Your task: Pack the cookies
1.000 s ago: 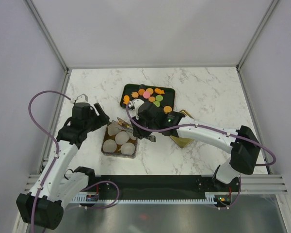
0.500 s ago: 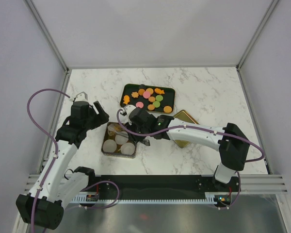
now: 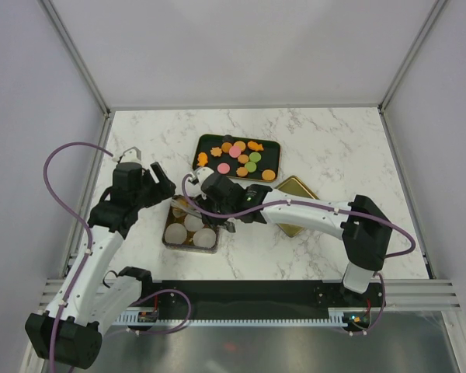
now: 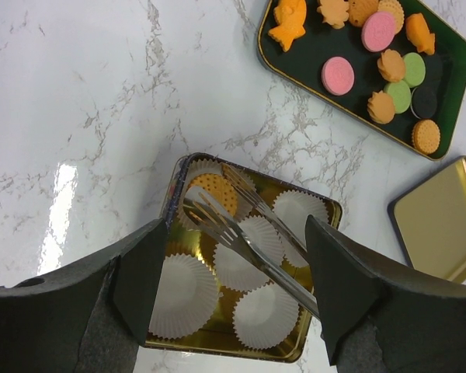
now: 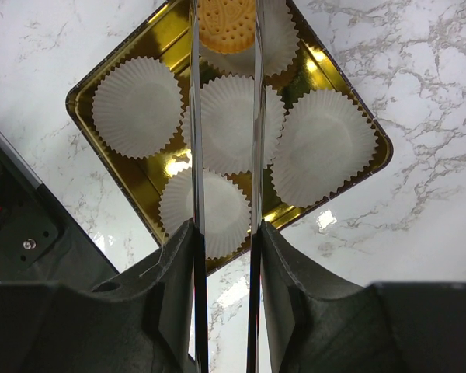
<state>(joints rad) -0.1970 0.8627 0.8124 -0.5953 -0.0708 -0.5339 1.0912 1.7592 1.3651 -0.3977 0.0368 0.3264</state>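
The cookies (image 3: 237,158), orange, pink and green, lie on a dark tray (image 3: 199,159), which also shows in the left wrist view (image 4: 311,54). One round orange cookie (image 5: 227,27) lies in the far paper cup of the gold tin (image 5: 109,167), between the tips of metal tongs (image 5: 194,155). My right gripper (image 5: 225,241) is shut on the tongs and holds them over the tin (image 3: 168,241). The cookie (image 4: 215,193) and tongs (image 4: 248,241) also show from the left wrist. My left gripper (image 4: 234,287) is open and empty above the tin's left side.
The tin holds several white paper cups (image 5: 137,106). Its gold lid (image 3: 297,194) lies on the marble to the right, partly under the right arm. Frame posts and grey walls close in the table on three sides.
My right gripper has moved slightly left with the tongs, still over the tin. The left arm has barely shifted.
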